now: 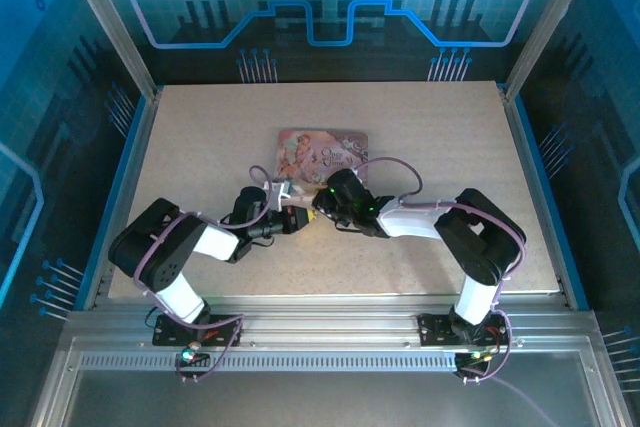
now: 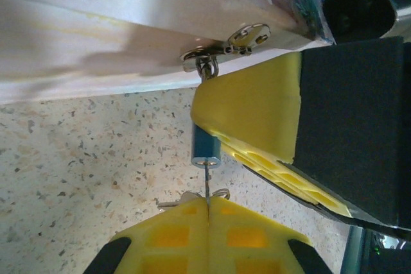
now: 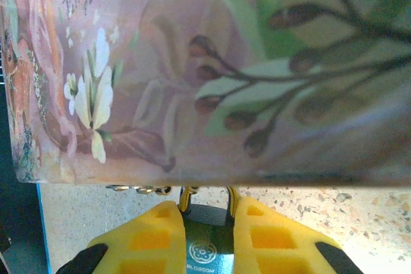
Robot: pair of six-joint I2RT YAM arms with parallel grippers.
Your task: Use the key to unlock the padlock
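The padlock (image 2: 206, 146), a small blue-bodied lock, hangs by its shackle from the hasp (image 2: 225, 46) of the pink tin (image 2: 96, 24). My right gripper (image 3: 207, 213) is shut on the padlock's body (image 3: 209, 245), and its brassy shackle (image 3: 187, 197) rises toward the tin's edge. My left gripper (image 2: 209, 201) is shut on the key (image 2: 207, 183). The thin blade stands edge-on, and its tip meets the keyhole in the padlock's bottom face. In the top view both grippers meet in front of the tin (image 1: 322, 152), left (image 1: 290, 209) and right (image 1: 320, 211).
A key ring with a spare key (image 2: 172, 203) pokes out beside my left fingertips. The speckled tabletop (image 1: 420, 127) lies around the tin. Aluminium posts and a blue rim border the table (image 1: 133, 147).
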